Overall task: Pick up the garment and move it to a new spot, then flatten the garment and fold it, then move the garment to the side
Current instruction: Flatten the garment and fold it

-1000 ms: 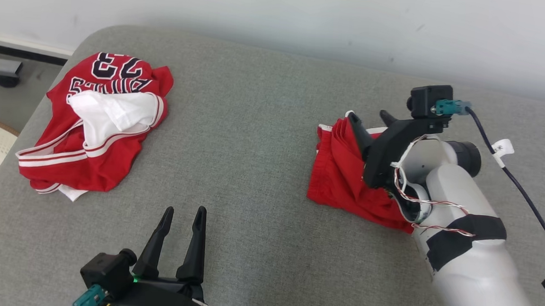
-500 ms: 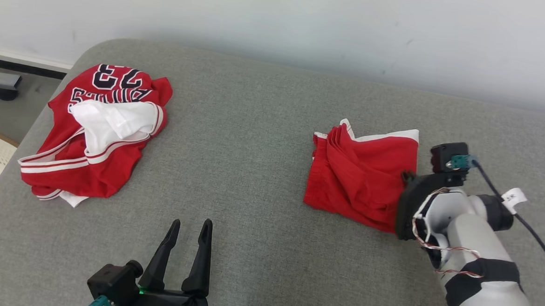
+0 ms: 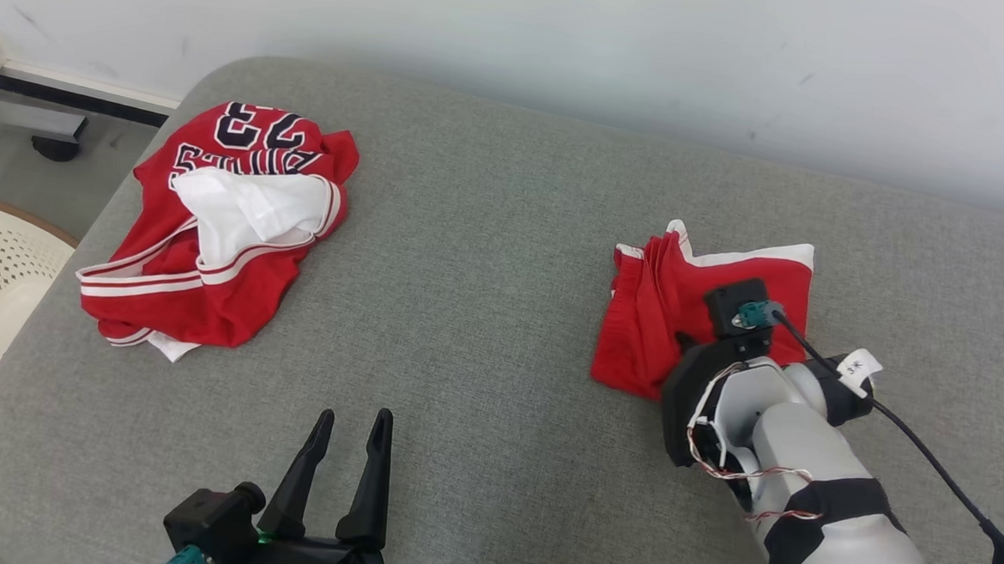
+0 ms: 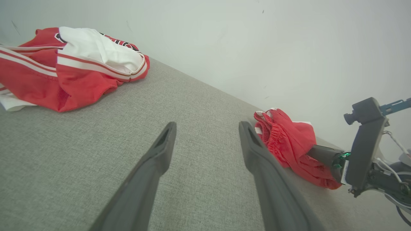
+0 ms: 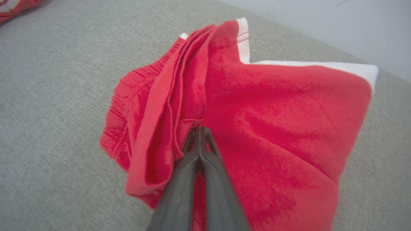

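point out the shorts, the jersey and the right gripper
shorts (image 3: 641,332): head view, gathered red left part
jersey (image 3: 230,216): head view, white cloth at its middle
right gripper (image 5: 199,131): right wrist view, closed tips on the shorts

Your grey surface (image 3: 482,332) is coarse woven cloth, matt and slightly nubbly. The red shorts (image 3: 650,324) on it are soft matt cloth with a gathered, ribbed waistband and smooth white trim, and the jersey (image 3: 182,312) looks like thinner, slicker cloth with a smooth white lining. Your left fingers (image 4: 151,170) and right fingers (image 5: 189,179) are dark matt plastic, and the right forearm (image 3: 803,448) is glossy pale plastic banded with matt black tape.
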